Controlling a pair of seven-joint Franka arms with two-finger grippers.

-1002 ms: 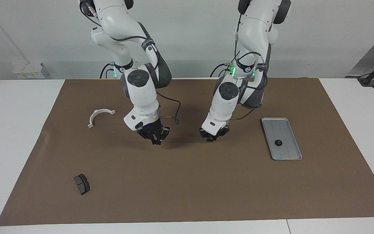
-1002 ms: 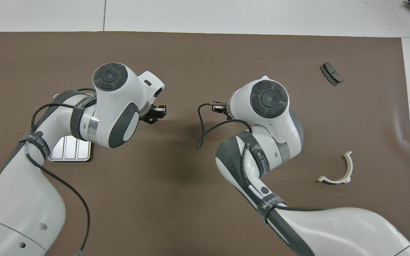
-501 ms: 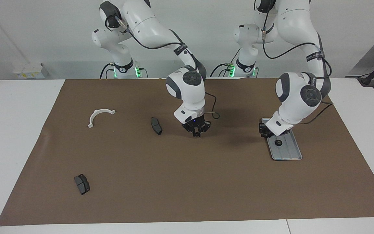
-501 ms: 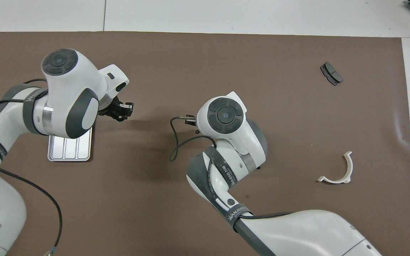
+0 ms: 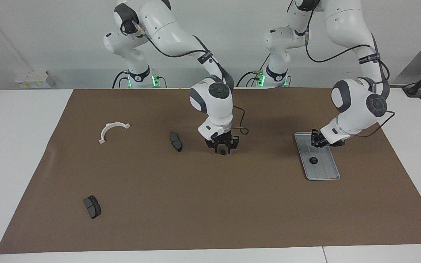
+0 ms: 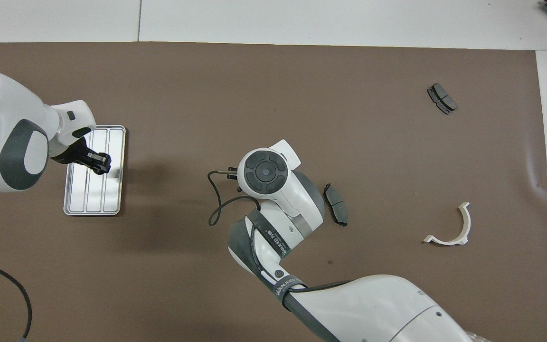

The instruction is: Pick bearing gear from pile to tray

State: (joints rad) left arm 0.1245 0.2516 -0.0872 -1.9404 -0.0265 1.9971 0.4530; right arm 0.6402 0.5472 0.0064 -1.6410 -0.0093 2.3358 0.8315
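The silver tray (image 5: 325, 171) lies toward the left arm's end of the mat and holds one small black round piece (image 5: 313, 160). My left gripper (image 5: 323, 142) hangs over the tray's end nearer the robots; it also shows in the overhead view (image 6: 97, 162) over the tray (image 6: 112, 199). My right gripper (image 5: 222, 149) is low over the middle of the mat, fingers spread, with a small black round piece (image 5: 223, 152) at its tips. In the overhead view its wrist hides the fingers. The rest of the pile is scattered: a white half-ring bracket (image 5: 112, 130) and two dark pads (image 5: 175, 141) (image 5: 92, 206).
The brown mat (image 5: 210, 212) covers most of the white table. The bracket (image 6: 449, 228) and one pad (image 6: 441, 98) lie toward the right arm's end, the other pad (image 6: 336, 211) beside the right wrist. A cable (image 6: 216, 209) loops from the right wrist.
Both arms swung toward the left arm's end. The left gripper went from the mat's middle to over the tray. The right gripper dropped low over a small black piece, uncovering a dark pad.
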